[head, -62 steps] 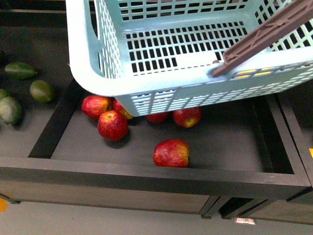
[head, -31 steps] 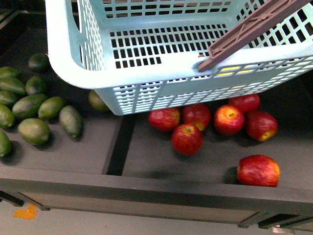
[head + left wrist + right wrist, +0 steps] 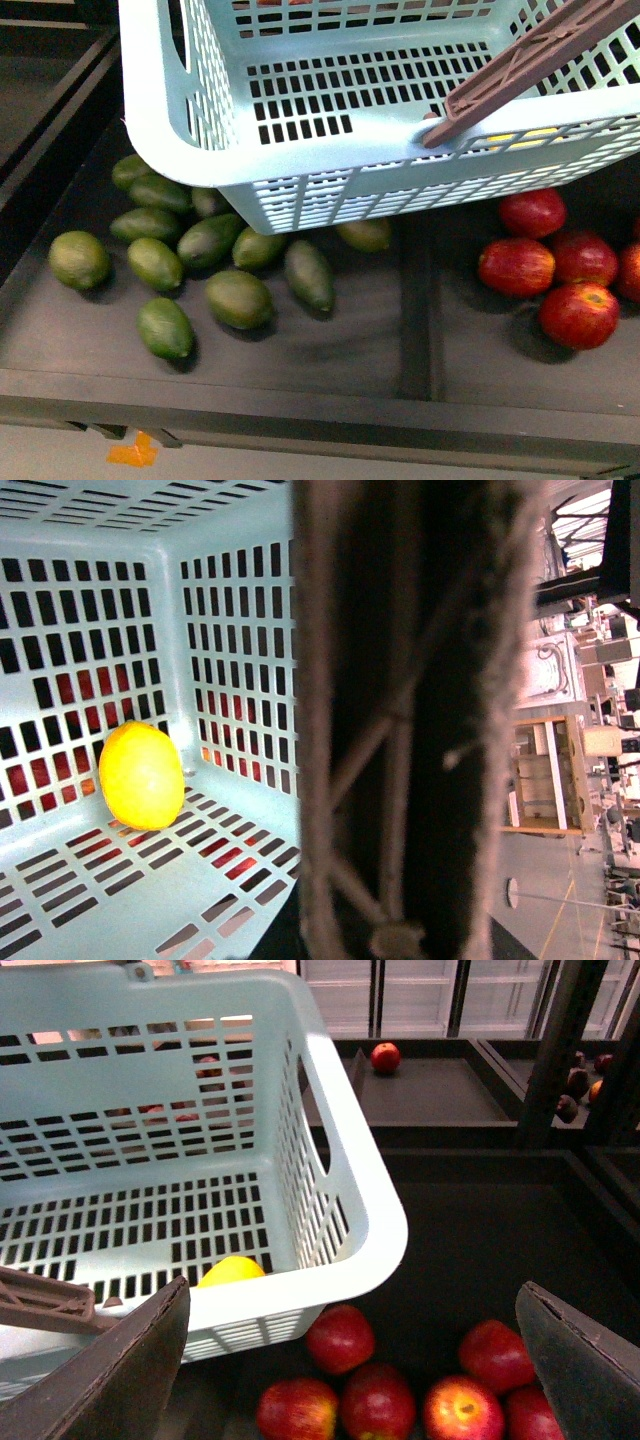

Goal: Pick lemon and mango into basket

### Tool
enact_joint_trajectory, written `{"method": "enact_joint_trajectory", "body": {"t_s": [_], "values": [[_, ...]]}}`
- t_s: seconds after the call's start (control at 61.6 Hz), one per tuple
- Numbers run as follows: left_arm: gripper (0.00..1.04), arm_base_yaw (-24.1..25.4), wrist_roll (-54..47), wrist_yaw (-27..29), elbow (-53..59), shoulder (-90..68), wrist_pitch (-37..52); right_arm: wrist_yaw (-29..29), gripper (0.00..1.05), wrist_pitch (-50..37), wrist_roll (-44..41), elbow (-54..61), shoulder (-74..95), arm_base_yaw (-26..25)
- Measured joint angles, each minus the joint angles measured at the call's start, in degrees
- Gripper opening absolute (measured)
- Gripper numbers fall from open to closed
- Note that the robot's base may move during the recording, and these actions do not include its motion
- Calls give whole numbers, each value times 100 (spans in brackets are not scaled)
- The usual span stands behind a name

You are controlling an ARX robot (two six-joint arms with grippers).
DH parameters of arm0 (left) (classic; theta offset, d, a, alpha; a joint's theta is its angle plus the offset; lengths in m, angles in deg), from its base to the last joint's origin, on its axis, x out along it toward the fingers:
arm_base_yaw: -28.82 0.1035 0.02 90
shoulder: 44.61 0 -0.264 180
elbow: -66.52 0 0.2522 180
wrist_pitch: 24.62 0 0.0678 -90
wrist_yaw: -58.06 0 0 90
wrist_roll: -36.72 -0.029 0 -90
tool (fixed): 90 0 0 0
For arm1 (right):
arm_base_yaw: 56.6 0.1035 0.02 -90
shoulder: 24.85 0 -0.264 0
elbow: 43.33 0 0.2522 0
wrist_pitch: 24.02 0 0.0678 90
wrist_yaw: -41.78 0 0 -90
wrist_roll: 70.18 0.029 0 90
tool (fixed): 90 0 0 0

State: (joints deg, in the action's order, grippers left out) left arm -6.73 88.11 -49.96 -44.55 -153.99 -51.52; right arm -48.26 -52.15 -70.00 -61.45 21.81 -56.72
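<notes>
The light turquoise basket (image 3: pixel 300 150) hangs above the fruit shelf, its brown handle (image 3: pixel 520 60) swung up at the right. A bright yellow stubby oval, the lemon (image 3: pixel 140 775), lies on the basket floor in a corner, and the right wrist view shows the lemon (image 3: pixel 232 1268) just behind the basket rim (image 3: pixel 350 1190). My left gripper (image 3: pixel 390 930) is shut on the basket handle (image 3: pixel 400 730), which fills its view as a brown blur. My right gripper (image 3: pixel 355 1380) is open beside the basket, above red apples, holding nothing. The mango is out of view.
Several green oblong fruits (image 3: pixel 240 298) lie in the shelf bin under the basket. Red apples (image 3: pixel 578 312) fill the bin to the right, past a dark divider (image 3: pixel 415 300). The shelf's raised front edge (image 3: pixel 300 405) runs along the near side.
The front view has swept left along the shelf: the apples slid to the right edge and the green fruits now sit under the basket. The basket stays held at the top.
</notes>
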Motion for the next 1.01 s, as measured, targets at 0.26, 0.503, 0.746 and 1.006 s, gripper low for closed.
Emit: {"method": "enact_joint_trajectory", "body": {"t_s": [0.26, 0.503, 0.746, 1.006], "values": [[4, 9, -2, -4, 0, 0, 0, 2, 96, 0, 0, 0, -2, 2], [4, 9, -9, 0, 0, 0, 0, 0, 96, 0, 0, 4, 0, 2], [4, 9, -4, -11, 0, 0, 0, 2, 96, 0, 0, 4, -9, 4], [4, 9, -28, 20, 2, 0, 0, 2, 96, 0, 0, 7, 0, 7]]}}
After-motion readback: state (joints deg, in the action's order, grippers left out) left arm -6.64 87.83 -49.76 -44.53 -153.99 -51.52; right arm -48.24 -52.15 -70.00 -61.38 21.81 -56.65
